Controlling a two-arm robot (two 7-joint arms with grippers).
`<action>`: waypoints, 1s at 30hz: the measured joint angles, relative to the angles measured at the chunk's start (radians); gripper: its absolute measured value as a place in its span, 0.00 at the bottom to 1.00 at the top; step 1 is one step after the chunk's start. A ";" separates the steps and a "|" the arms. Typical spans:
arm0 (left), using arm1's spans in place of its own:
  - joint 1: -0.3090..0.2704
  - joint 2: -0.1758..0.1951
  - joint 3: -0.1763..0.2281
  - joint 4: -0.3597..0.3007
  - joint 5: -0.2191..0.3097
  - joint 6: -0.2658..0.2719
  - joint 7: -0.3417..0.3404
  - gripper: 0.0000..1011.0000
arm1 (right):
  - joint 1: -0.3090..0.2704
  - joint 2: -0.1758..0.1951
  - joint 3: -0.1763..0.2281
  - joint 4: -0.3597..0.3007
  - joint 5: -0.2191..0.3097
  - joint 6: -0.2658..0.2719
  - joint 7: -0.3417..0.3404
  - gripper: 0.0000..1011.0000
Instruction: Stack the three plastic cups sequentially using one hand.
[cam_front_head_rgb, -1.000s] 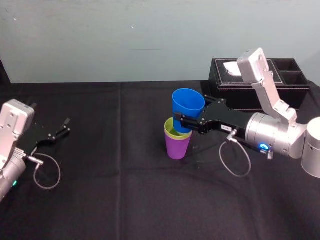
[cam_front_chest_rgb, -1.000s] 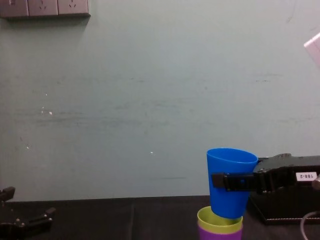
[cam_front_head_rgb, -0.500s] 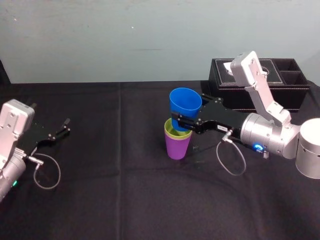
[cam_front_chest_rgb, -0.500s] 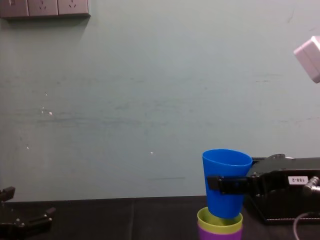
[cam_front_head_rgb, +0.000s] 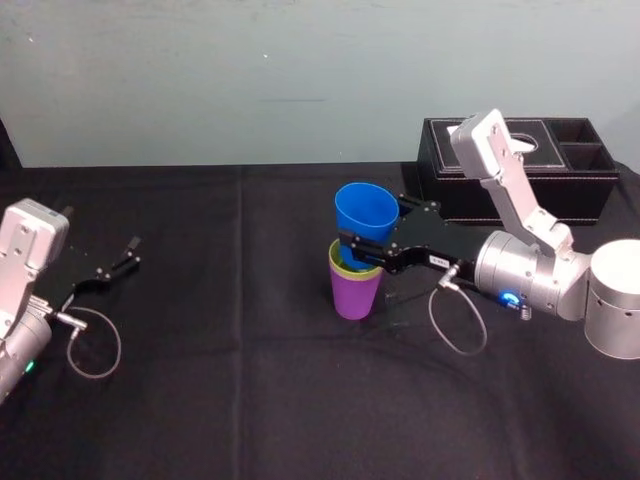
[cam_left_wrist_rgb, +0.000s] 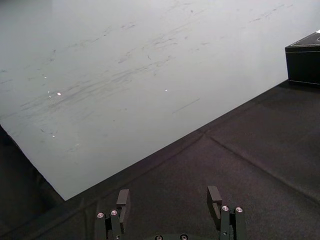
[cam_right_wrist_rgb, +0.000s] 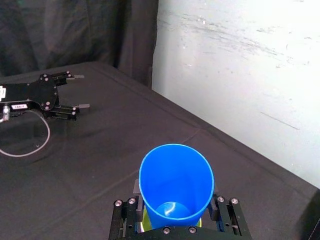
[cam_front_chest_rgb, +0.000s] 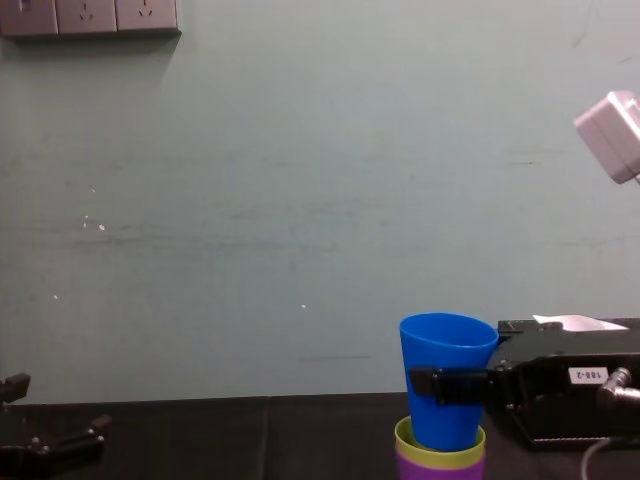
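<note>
My right gripper is shut on the blue cup, one finger on each side of it. The cup stands upright, its base dipping into the yellow-green cup. That cup is nested in the purple cup at the middle of the black table. From the side, the blue cup rises well above the yellow-green rim, with a gripper finger across it. My left gripper rests open at the far left, nothing between its fingers.
A black tissue box with side compartments stands at the back right, just behind my right arm. A wall runs along the table's far edge. Black cloth covers the table between the cups and the left gripper.
My right gripper has carried the blue cup down and slightly left, so its base now sits inside the yellow-green cup's rim. The left arm has not moved.
</note>
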 joint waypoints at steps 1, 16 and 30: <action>0.000 0.000 0.000 0.000 0.000 0.000 0.000 1.00 | 0.000 0.000 0.000 0.001 -0.001 0.000 0.001 0.71; 0.000 0.000 0.000 0.000 0.000 0.000 0.000 1.00 | -0.004 -0.011 -0.008 0.018 -0.025 -0.009 0.014 0.71; 0.000 0.000 0.000 0.000 0.000 0.000 0.000 1.00 | -0.006 -0.012 -0.008 0.020 -0.027 -0.009 0.017 0.71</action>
